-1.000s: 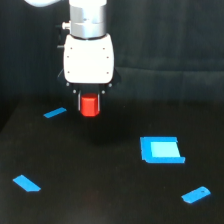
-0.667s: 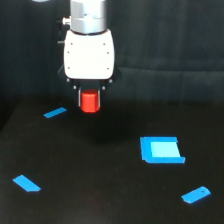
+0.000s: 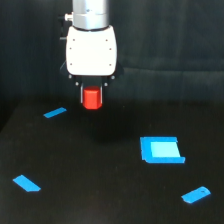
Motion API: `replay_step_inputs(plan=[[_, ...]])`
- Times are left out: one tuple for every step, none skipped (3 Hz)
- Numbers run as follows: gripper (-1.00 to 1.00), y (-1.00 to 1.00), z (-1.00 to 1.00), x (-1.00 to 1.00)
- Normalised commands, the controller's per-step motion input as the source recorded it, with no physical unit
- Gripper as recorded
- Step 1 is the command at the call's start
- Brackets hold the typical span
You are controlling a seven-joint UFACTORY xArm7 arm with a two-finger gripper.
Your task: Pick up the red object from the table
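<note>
Red-orange and matte, the red object (image 3: 92, 98) sits between the two short dark fingers (image 3: 82, 94) of the gripper (image 3: 92, 98), which are closed against its sides — one finger shows at its left edge in the exterior view, the other at its right. The object hangs clear of the table (image 3: 100, 200); a soft dark shadow lies on the black surface below and slightly toward the exterior view's right of it. Its lower end pokes out just beneath the fingertips, upright.

Above the fingers is the gripper's white, rounded housing (image 3: 92, 50), and above that a silver-grey cylindrical wrist section (image 3: 90, 14) runs out of the top of the picture.

Four flat blue pieces lie on the table, all well apart from the object. A thin sliver (image 3: 55, 112) lies to the exterior view's left of the gripper, tilted. A slanted strip (image 3: 26, 183) sits near the lower left. A larger square piece (image 3: 161, 150) — lighter blue in the middle, darker at the rim — lies to the right, and a small elongated piece (image 3: 196, 194) lies near the lower right corner.

Behind the table the background is dark and featureless apart from faint folds.
</note>
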Motion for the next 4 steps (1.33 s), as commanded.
replay_step_inputs(plan=[[-0.99,0.02,0.22,0.07],[-1.00,0.01,0.39,0.10],[-0.95,0.03,0.27,0.05],[-1.00,0.07,0.21,0.03]])
